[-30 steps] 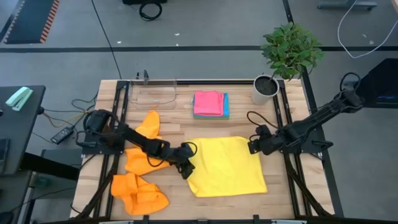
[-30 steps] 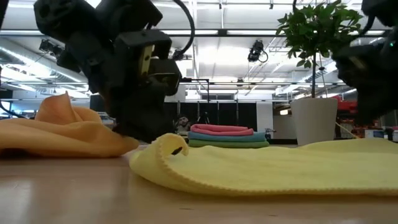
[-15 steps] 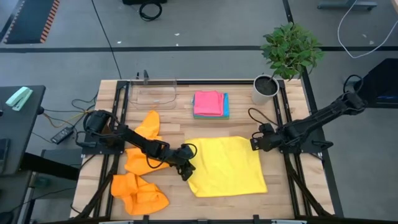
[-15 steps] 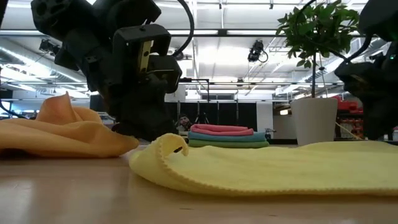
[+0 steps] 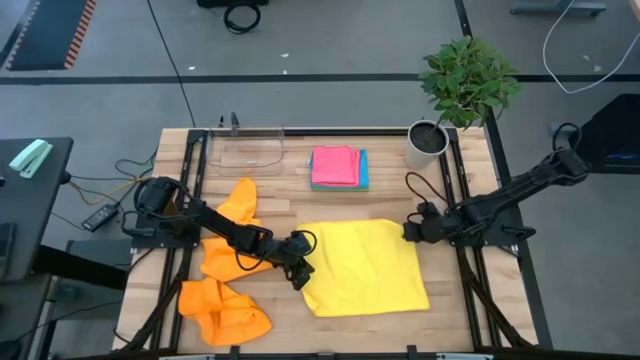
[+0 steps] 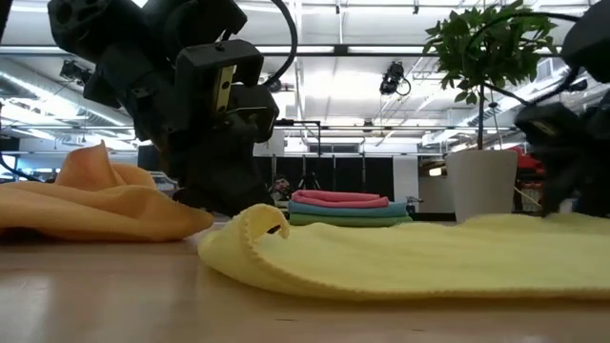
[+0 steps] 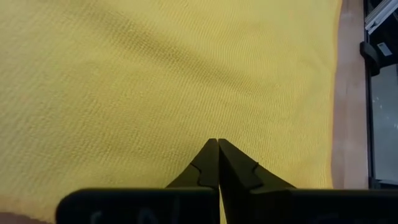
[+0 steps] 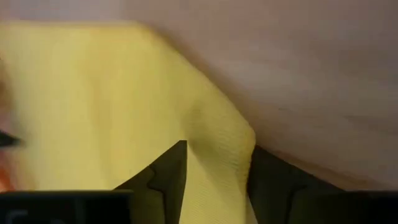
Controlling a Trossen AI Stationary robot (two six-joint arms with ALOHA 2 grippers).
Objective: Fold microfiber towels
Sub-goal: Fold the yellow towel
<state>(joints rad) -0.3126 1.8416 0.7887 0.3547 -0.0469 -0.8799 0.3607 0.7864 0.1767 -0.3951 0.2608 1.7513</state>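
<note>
Yellow square microfiber towel (image 5: 362, 264) may slip: left hand (image 5: 298, 279) clenched at its left edge, right hand (image 5: 411, 231) parted astride its edge.

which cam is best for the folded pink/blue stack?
High view: the stack shows whole from above, pink on top, blue edge peeking out, beside the clear tray. Low view shows only its side edges. Neither wrist view shows it.

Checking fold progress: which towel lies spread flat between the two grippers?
The yellow towel, spread flat between both grippers; the orange ones lie crumpled, and the pink tops a folded stack.
</note>
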